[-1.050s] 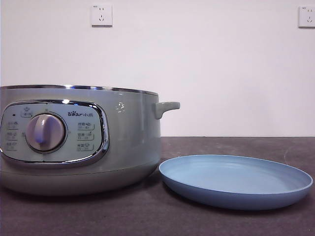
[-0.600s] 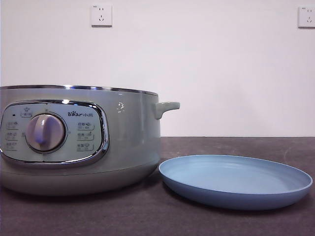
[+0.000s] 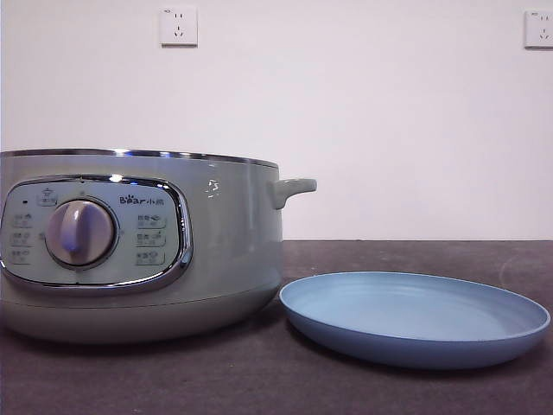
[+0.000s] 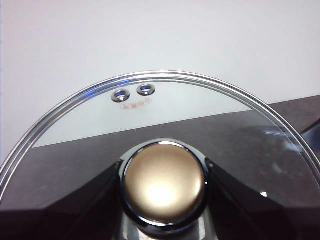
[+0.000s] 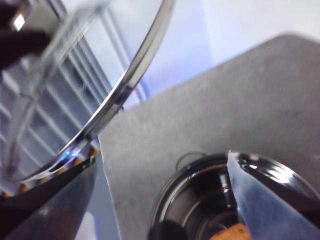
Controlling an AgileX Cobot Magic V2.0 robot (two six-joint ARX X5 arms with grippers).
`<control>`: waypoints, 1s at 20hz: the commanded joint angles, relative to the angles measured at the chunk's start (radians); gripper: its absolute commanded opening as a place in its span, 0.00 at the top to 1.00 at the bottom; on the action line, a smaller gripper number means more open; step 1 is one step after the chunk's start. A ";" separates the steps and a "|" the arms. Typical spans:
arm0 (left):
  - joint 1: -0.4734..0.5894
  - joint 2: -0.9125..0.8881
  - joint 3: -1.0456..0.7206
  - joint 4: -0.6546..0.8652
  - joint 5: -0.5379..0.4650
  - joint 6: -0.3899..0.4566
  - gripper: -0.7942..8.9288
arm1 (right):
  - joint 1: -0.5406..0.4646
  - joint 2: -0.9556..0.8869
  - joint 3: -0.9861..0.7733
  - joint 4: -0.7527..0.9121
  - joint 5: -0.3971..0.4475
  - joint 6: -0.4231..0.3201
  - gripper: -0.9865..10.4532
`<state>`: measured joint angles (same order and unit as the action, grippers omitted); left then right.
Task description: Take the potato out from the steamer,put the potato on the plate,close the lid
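Tabletop [image 3: 415, 393]: dark, one, carrying the steamer and the plate side by side in the front view.

Steamer [image 3: 225, 251]: one, pale sage-green, upright, control panel [image 3: 91, 233] with one silver dial [image 3: 79, 233] facing the front camera, one small side handle [image 3: 292, 188] on the plate's side. Front view showed only its outer wall and chrome top rim, with no lid on it; the inside was not visible from there. Right wrist view looked down into the open steamer [image 5: 210, 200] and showed the shiny inner wall.

Plate [image 3: 415, 318]: one, light blue, flat on the tabletop just beside the steamer's base, nothing on it. Seen in the front view only.

Lid [image 4: 165, 115]: one, clear glass, chrome rim, two small vent holes [image 4: 132, 92]. Absent from the front view. In the left wrist view the left tool [image 4: 162, 185] was clamped on the lid's knob [image 4: 162, 182], one jaw on each side, lid held clear of the tabletop. Right wrist view showed the same lid [image 5: 115, 95] tilted, well above the steamer.

Right tool [image 5: 165, 210]: jaws apart, above the open steamer.

Potato [image 5: 231, 233]: one, an orange-brown sliver visible inside the steamer, right wrist view only.

Wall sockets: two, [image 3: 178, 26] and [image 3: 537, 28].
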<state>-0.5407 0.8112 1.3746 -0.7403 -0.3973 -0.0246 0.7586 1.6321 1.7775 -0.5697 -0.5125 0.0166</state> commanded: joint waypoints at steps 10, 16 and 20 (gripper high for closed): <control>0.000 -0.075 0.008 0.013 -0.211 0.105 0.93 | 0.167 0.326 0.363 -0.339 0.448 -0.005 0.53; 0.000 -0.182 0.009 0.002 -0.259 0.130 0.93 | 0.173 0.423 0.412 -0.460 0.467 0.090 0.53; -0.001 -0.230 0.009 -0.044 -0.258 0.130 0.93 | 0.132 0.455 0.412 -0.520 0.409 0.140 0.53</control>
<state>-0.5407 0.5858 1.3746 -0.8219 -0.6601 0.0910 0.8959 2.0811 2.1857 -1.0939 -0.0967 0.1299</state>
